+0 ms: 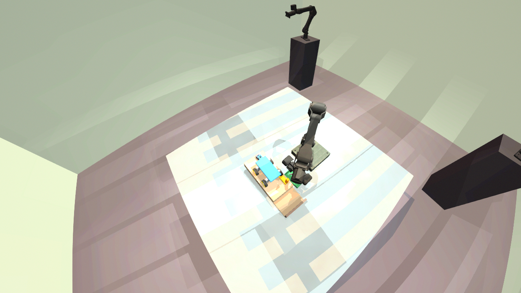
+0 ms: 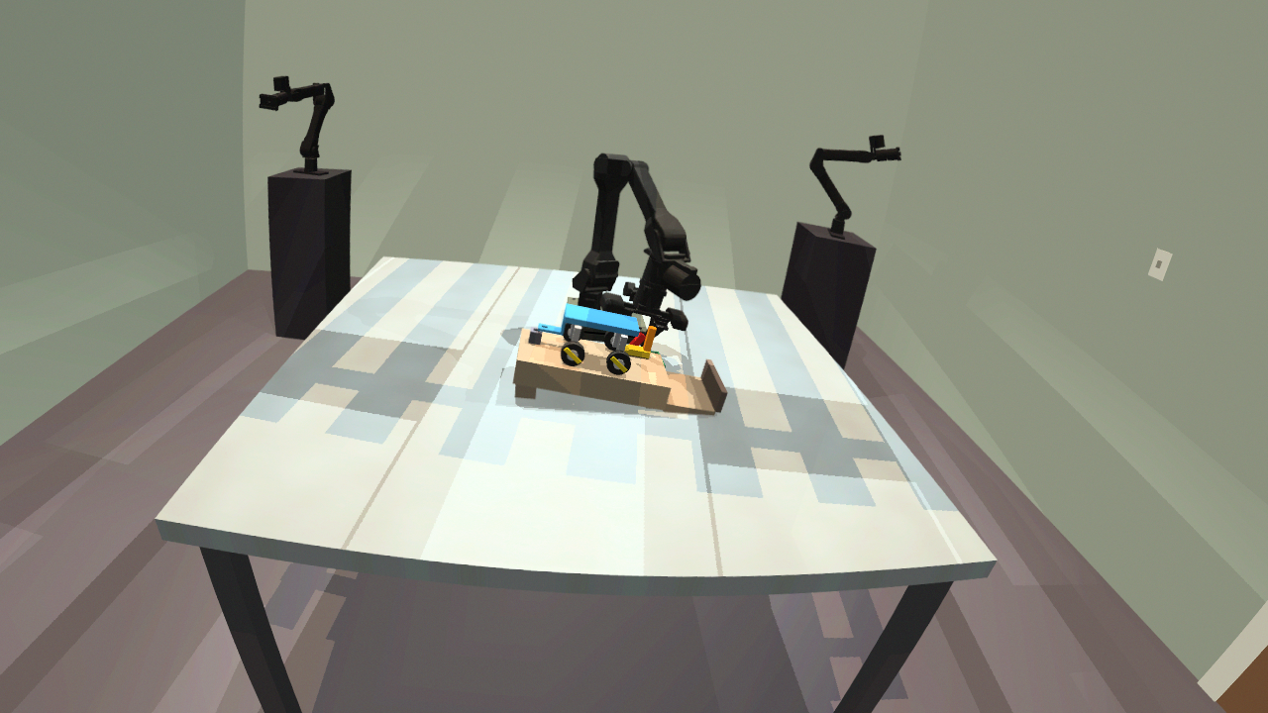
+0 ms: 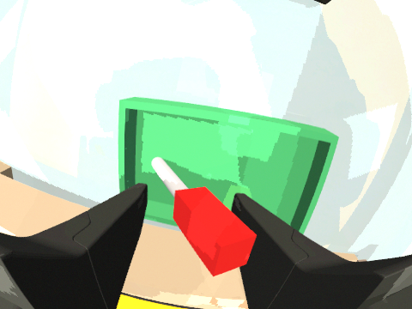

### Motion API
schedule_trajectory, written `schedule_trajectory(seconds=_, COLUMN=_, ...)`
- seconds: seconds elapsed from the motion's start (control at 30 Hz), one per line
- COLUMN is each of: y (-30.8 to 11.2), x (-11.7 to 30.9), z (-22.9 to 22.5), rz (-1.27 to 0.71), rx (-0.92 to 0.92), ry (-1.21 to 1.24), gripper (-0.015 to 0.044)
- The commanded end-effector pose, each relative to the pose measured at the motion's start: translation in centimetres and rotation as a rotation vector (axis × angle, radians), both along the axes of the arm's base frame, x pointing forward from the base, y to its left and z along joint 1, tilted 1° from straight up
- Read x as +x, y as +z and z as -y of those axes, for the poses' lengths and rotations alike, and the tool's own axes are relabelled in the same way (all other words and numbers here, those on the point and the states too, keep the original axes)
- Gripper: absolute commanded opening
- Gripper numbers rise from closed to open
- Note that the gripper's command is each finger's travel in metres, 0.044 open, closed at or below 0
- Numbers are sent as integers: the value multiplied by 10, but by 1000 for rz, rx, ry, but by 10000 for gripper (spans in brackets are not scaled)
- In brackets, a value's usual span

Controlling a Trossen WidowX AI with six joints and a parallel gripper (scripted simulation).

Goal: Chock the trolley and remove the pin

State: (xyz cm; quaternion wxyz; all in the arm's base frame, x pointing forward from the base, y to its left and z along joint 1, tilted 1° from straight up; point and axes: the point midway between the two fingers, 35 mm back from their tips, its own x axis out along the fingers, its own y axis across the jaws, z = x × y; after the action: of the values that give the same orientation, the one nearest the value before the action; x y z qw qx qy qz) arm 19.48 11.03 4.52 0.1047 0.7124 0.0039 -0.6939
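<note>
My gripper (image 3: 190, 197) is open low over the green tray (image 3: 184, 104), beside the ramp. The stop pin, with its red head (image 3: 212, 229) (image 2: 636, 340) and white shaft (image 3: 167, 175), lies tilted between the parted fingers, its shaft tip over the tray. The head looks close to the right finger; whether it touches it or the tray, I cannot tell. The blue trolley (image 1: 267, 168) (image 2: 600, 318) stands on the ramp (image 1: 277, 191) (image 2: 584, 382). The yellow chock (image 1: 283, 178) (image 2: 636, 352), orange handle upright, sits at the downhill side of its far lower wheel; exact contact is unclear.
The ramp's lower end has a raised brown end stop (image 2: 713, 386). The arm's base plate (image 1: 320, 154) is on the table behind the tray. Two other arms stand on dark pedestals (image 2: 308, 248) (image 2: 828, 283) beyond the table.
</note>
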Motion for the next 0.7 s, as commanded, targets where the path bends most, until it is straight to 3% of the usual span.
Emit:
schedule_trajectory(seconds=0.0, y=-1, x=0, z=-3, rz=1, rx=1, ry=-3, gripper=190)
schedule_trajectory(seconds=0.67, y=-8, x=-1, z=-12, rz=1, rx=1, ry=-3, gripper=190)
